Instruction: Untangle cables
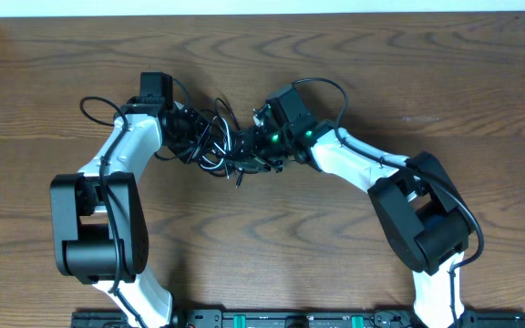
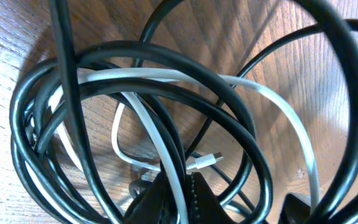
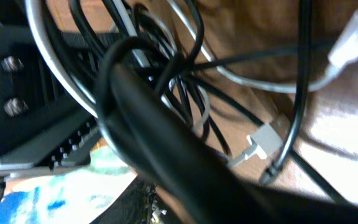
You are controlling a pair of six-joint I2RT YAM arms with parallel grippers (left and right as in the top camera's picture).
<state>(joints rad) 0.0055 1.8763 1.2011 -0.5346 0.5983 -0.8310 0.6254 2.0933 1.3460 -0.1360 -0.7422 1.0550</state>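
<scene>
The cables lie in one tangle (image 1: 219, 146) at the middle of the table, between the two arms. My left gripper (image 1: 192, 137) reaches into it from the left. In the left wrist view the left gripper (image 2: 184, 182) is shut on the white cord (image 2: 160, 140), which runs up between its fingers. Loops of the black cord (image 2: 135, 53) circle it, and a small white plug (image 2: 207, 162) rests on the wood. My right gripper (image 1: 255, 150) comes in from the right. The thick black cord (image 3: 148, 118) crosses right in front of its jaws and hides them. A white plug (image 3: 260, 140) lies beyond.
Wooden table (image 1: 335, 55) all round the tangle. Thicker black wires loop off the arms (image 1: 98, 105) (image 1: 331, 87). The left arm's dark body with screws (image 3: 17, 87) fills the left of the right wrist view, close to the right gripper.
</scene>
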